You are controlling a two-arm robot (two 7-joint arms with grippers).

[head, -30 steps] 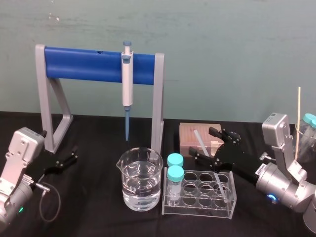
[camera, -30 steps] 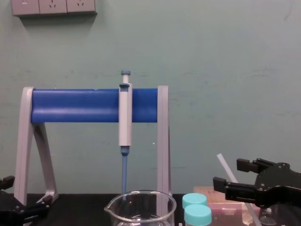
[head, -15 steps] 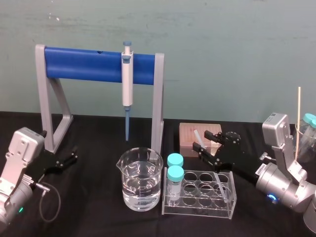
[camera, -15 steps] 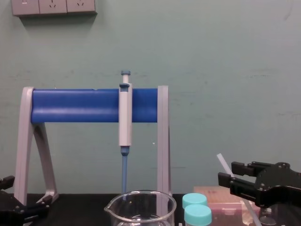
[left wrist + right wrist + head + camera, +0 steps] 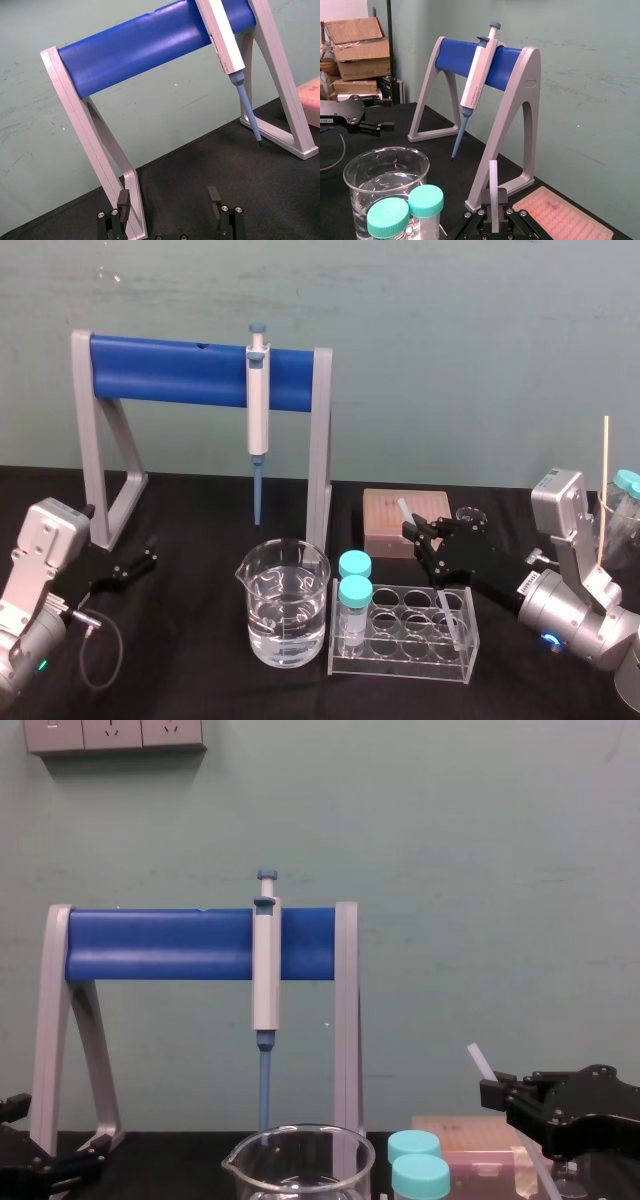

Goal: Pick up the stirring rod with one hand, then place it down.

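Far left on the black tabletop (image 5: 200,680), the left black robot gripper (image 5: 170,197) sits low beside the foot of the tall stand, its two fingers spread apart and holding nothing. Over it rises that stand, grey legs carrying a fat blue crossbar (image 5: 170,370). A grey-and-blue pipette with a blue tip (image 5: 258,410) hangs from the bar near its right leg, pointing straight down.

In front of the stand is a clear glass beaker partly filled with water (image 5: 285,610). Just to its right stands a clear plastic tube rack (image 5: 400,650), with two teal-capped vials (image 5: 354,592) in its left wells. Behind the rack lies a flat pinkish-tan box (image 5: 385,515).

The right black robot gripper (image 5: 420,538) reaches in above the rack's back edge, and its fingers are pinched shut on the long, thin translucent white stirring rod (image 5: 493,177). The rod leans, its top end poking up past the fingers in front of the pinkish box, while its lower part slants down to the right into the rack's right-hand end.

At the far right edge a thin pale stick (image 5: 605,490) stands upright, next to teal-capped bottles (image 5: 628,485)
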